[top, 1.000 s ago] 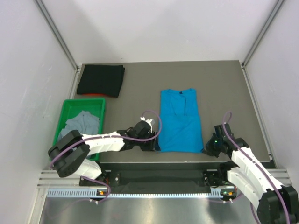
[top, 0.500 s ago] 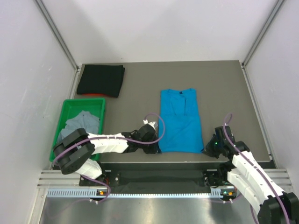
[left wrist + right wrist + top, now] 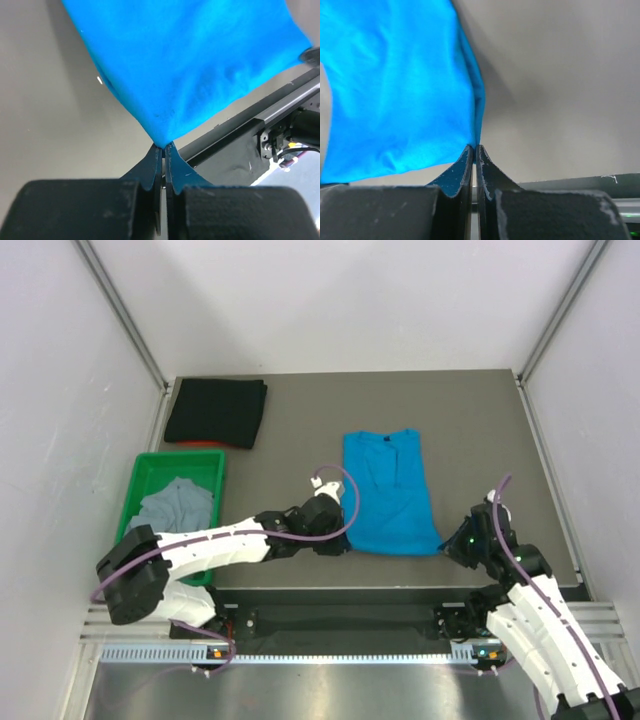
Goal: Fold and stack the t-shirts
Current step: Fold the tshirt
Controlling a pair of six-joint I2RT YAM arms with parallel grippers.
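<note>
At the near middle of the grey flat table (image 3: pixel 480 430), the bright blue soft cloth t-shirt (image 3: pixel 385 490) is laid out. Its long axis is run from 12 to 6 o'clock in the overhead view, with the collar pointed to 12 and the hem to 6. The hem's 7 o'clock corner is pinched between the clenched fingers of the left gripper (image 3: pixel 163 146), and its 5 o'clock corner is pinched likewise by the right gripper (image 3: pixel 475 147). From each pair of fingertips the cloth is spread away towards 12. Each corner is thus served by its nearer arm. A fold of hem onto collar, carried along that axis, is judged to be called for next. The black folded cloth t-shirt (image 3: pixel 215 412) is set at 10 o'clock, and the grey crumpled cloth t-shirt (image 3: pixel 178 505) is contained in the green plastic bin (image 3: pixel 135 495) at 9.
</note>
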